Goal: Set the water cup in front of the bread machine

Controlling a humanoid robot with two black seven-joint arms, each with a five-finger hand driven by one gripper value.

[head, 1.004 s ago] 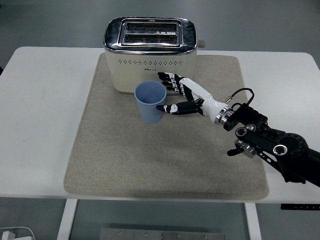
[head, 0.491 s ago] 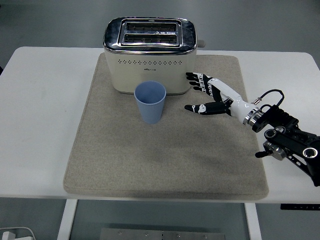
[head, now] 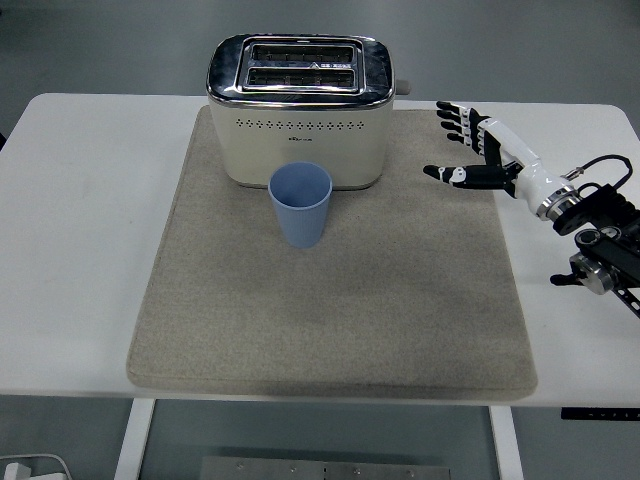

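The right hand (head: 478,150) is open and holds nothing, well apart from the blue cup (head: 301,204). The cup stands just in front of the toaster (head: 300,115) — it looks light and bendy, so hold its sides softly.

We see a pale blue plastic cup (head: 301,204), a cream and chrome toaster (head: 300,110) and a beige speckled felt mat (head: 330,310).
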